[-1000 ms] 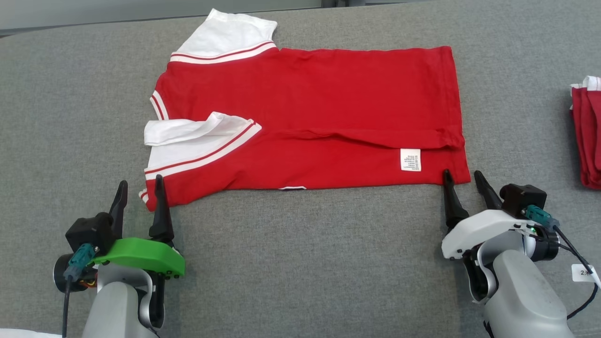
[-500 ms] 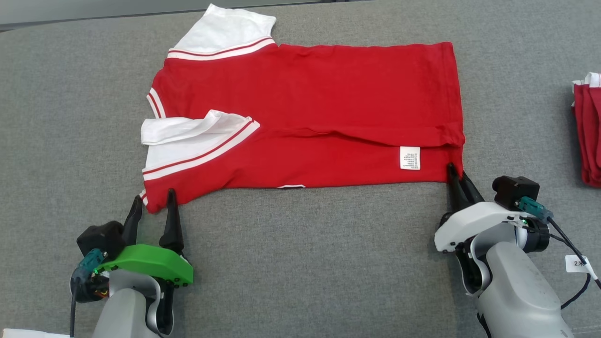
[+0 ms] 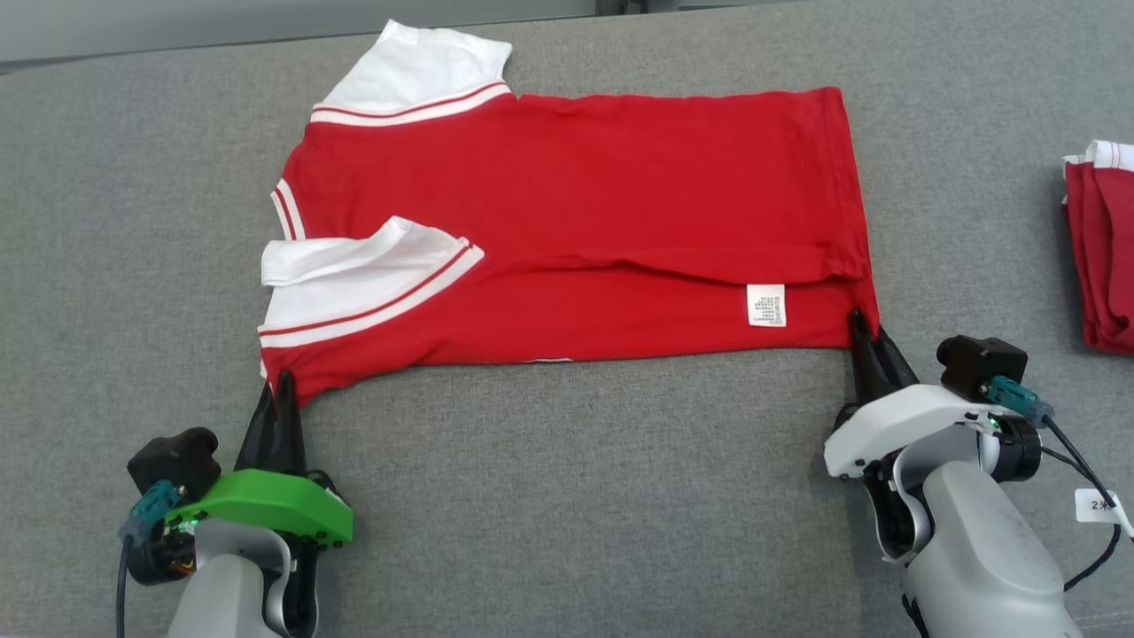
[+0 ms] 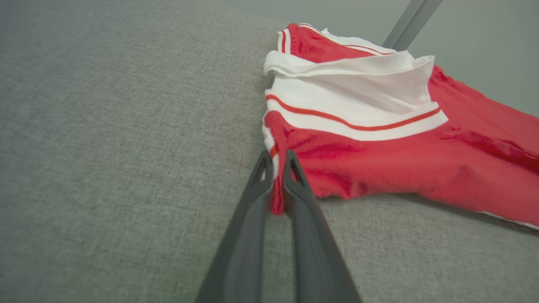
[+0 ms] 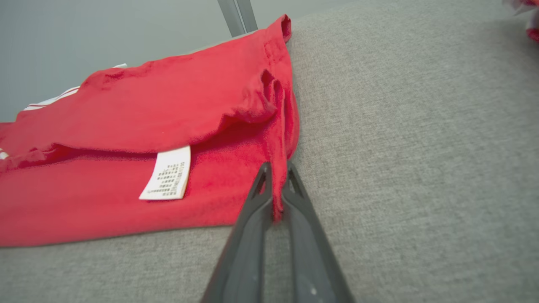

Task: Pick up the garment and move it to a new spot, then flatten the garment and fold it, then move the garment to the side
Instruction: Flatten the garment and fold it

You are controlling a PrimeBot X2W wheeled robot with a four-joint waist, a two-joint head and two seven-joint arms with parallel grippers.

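Left tool (image 3: pixel 282 381) and right tool (image 3: pixel 864 323) now pinch one garment (image 3: pixel 576 177).

Two things on a grey woven surface (image 3: pixel 567 496). Lying spread just ahead of the left gripper (image 3: pixel 280 383) and right gripper (image 3: pixel 864 323), near corners touching their fingertips: a red shirt (image 3: pixel 576 195) with white sleeves. Sitting well off to the right gripper's right: a folded red pile (image 3: pixel 1103 257).

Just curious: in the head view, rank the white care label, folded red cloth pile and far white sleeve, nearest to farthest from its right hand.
1. White care label, just left of the right hand.
2. Folded red cloth pile, at the right edge.
3. Far white sleeve, top left.
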